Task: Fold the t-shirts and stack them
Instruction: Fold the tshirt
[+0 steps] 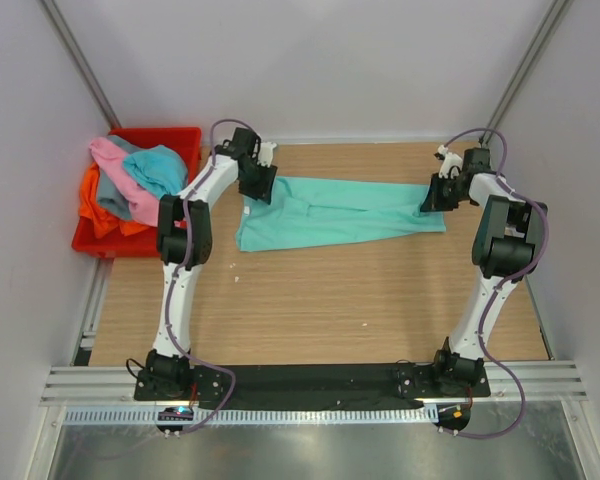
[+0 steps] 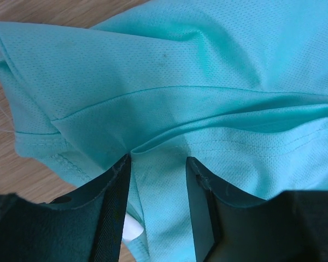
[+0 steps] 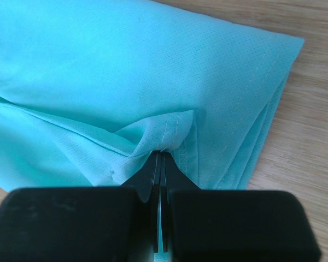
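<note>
The mint green t-shirt [image 1: 330, 212] lies folded into a long strip across the far part of the table. My left gripper [image 1: 261, 186] is at its left end; in the left wrist view the jaws stand open around a raised fold of the mint cloth [image 2: 158, 180]. My right gripper [image 1: 440, 192] is at the shirt's right end; in the right wrist view the jaws are pinched shut on a hemmed edge of the mint shirt [image 3: 169, 131]. The pink [image 1: 115, 175], turquoise blue [image 1: 160, 168], orange [image 1: 98, 212] and grey [image 1: 110, 197] t-shirts lie heaped in the bin.
A red plastic bin [image 1: 175, 138] stands at the far left, on the table's back left corner. The wooden table [image 1: 320, 300] runs from the shirt to the arm bases. White walls close in on both sides and at the back.
</note>
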